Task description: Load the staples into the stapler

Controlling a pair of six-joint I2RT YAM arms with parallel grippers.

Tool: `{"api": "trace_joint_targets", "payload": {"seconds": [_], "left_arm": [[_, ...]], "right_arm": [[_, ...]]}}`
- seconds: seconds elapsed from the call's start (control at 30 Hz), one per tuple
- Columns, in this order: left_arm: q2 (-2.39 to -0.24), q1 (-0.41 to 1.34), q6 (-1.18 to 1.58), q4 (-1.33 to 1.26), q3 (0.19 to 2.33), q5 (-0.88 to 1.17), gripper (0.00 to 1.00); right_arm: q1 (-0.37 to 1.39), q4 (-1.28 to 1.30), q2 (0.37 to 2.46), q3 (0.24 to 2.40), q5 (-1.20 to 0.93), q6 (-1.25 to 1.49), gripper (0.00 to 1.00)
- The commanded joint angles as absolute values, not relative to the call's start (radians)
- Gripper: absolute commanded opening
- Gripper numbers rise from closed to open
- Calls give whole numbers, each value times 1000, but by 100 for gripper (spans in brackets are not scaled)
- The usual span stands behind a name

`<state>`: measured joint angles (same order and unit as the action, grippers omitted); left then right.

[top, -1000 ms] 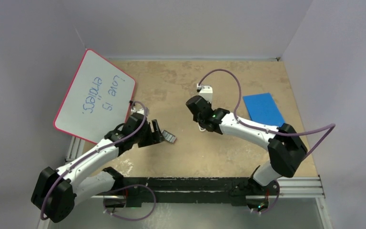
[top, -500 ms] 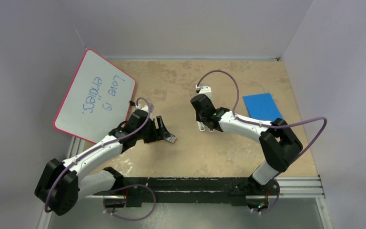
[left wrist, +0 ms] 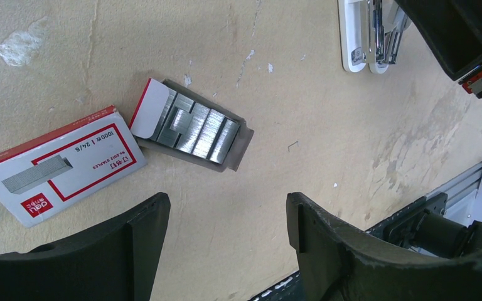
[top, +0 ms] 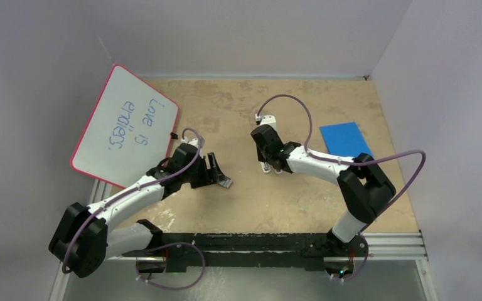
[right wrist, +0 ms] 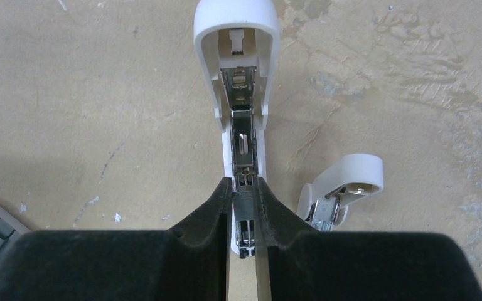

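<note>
Now right fingers (right wrist: 208, 210) are pinching a staple strip over the open stapler (right wrist: 235, 15); spread left fingers (left wrist: 141, 222) are hovering over the staples (left wrist: 194, 128), loading the strip likely next.

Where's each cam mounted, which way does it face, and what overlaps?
Top external: above and behind the robot, looking down at the table; left arm and right arm show whole.
Left wrist: looks down at the staples and red-and-white box; open left end effector at bottom.
Right wrist: looks down along the right end effector, shut on a staple strip over the stapler.
Shared: both wrist views catch the stapler.
</note>
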<state>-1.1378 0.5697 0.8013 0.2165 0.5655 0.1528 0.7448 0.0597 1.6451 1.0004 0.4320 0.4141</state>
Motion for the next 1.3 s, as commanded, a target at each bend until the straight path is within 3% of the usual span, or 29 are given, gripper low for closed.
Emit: {"api": "trace_joint_targets", "payload": {"seconds": [0.0,1.27], "left_arm": [[-1142,566,796,174,611,160,68],[-1154,566,804,186,609,150,67]], "right_arm": [[739,37,1651,991,435,397,16],[740,46,1664,980,421,405,15]]}}
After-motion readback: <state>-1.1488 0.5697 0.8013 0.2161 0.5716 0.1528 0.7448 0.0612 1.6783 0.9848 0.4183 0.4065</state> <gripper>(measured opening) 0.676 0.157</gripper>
